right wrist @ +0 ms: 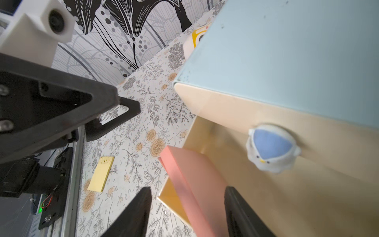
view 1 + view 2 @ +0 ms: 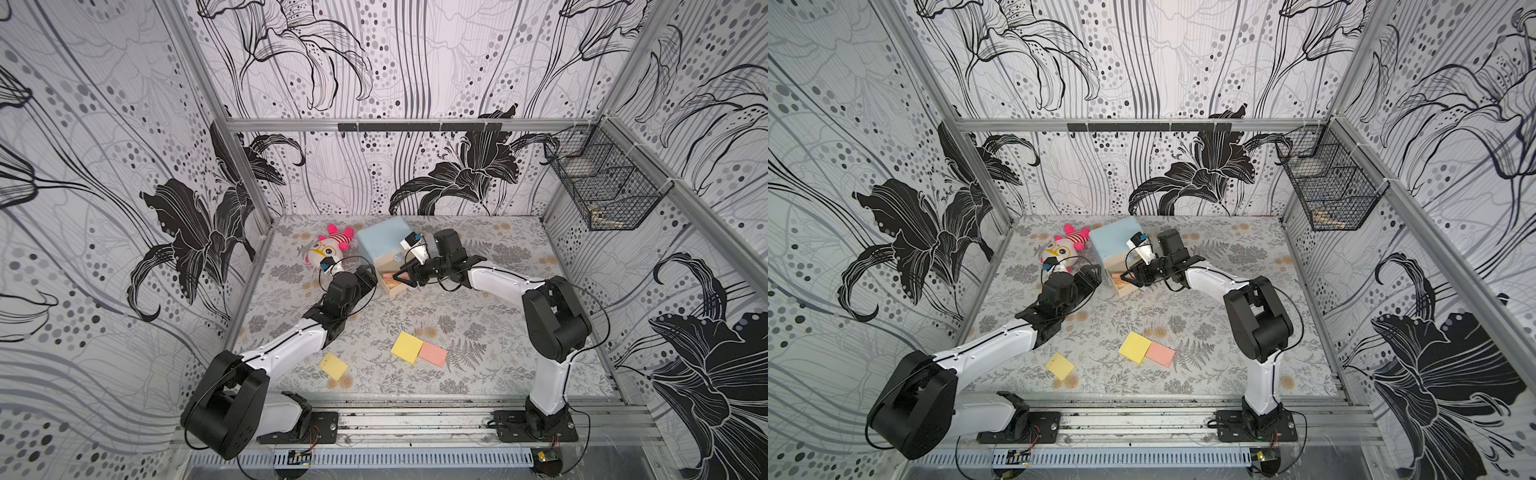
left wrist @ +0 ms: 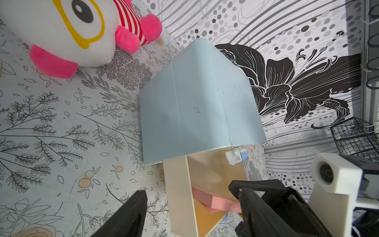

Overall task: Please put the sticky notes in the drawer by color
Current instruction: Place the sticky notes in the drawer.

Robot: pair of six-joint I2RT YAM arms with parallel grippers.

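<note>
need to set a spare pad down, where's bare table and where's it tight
Free: the middle band between the open drawer and the side-by-side yellow pad and pink pad; the front right corner, between that pink pad and the right arm's base. Crowded: the drawer mouth, with the left gripper and right gripper at it, and the plush toy nearby.

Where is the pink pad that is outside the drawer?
In both top views the pink pad lies on the table near the front, right of a yellow pad, touching it.

We find the plush toy [image 2: 329, 249] left of the chest [image 2: 380, 240], a pad [image 1: 194, 174] in its open drawer [image 3: 178, 192], three pads [image 2: 406, 348] lying before it
</note>
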